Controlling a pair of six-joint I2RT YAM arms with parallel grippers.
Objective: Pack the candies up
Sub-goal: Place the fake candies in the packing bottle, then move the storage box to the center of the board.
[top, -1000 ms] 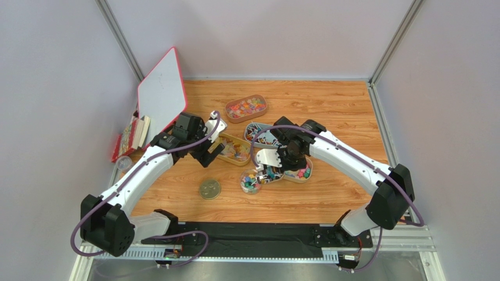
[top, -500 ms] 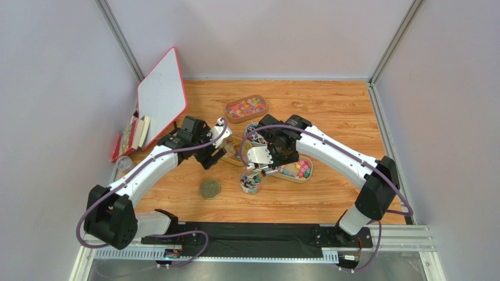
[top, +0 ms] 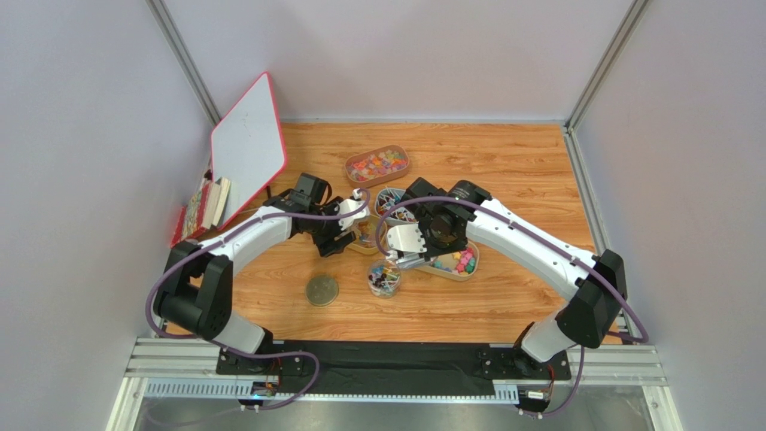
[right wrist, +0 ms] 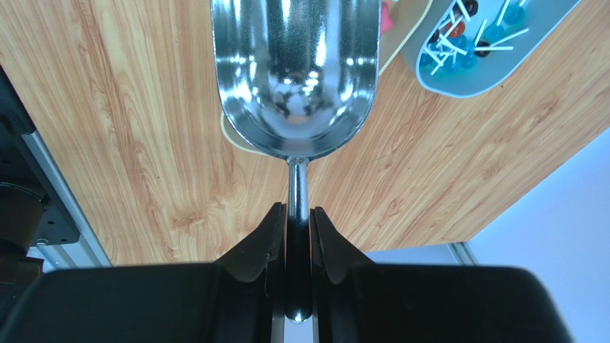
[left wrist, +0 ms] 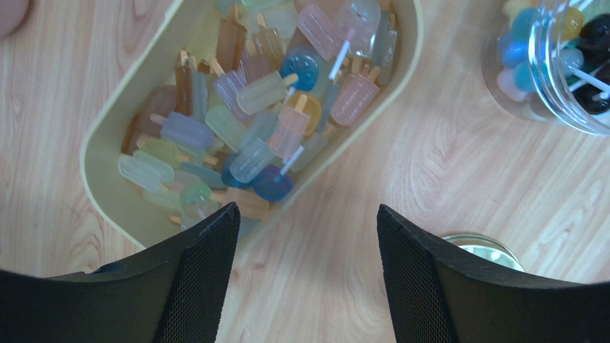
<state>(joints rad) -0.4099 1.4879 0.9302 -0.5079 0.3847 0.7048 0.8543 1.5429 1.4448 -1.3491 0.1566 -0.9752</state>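
Over the near end of the cream oval tray (left wrist: 107, 193), our left fingers (top: 334, 241) stand well apart with nothing between them; the wood of the surface (left wrist: 444, 171) shows in the gap. Pastel candies (left wrist: 250, 128) shaped like small ice lollies lie heaped in that tray. Just beside it, to the right in the left wrist view, stands the clear jar (left wrist: 551, 107), partly filled with coloured sweets. Its lid (top: 322, 290) lies flat on the surface a little apart from the jar. Our right fingers (right wrist: 279, 236) are pressed tight on the thin handle of a metal scoop (right wrist: 297, 71), whose bowl hangs above the surface near the jar. More candies fill three other oval trays: bright chunky ones in the tan tray (top: 476, 259) beneath our right arm, stick ones in the grey tray (right wrist: 472, 82), and red-orange ones in the far tray (top: 406, 164).
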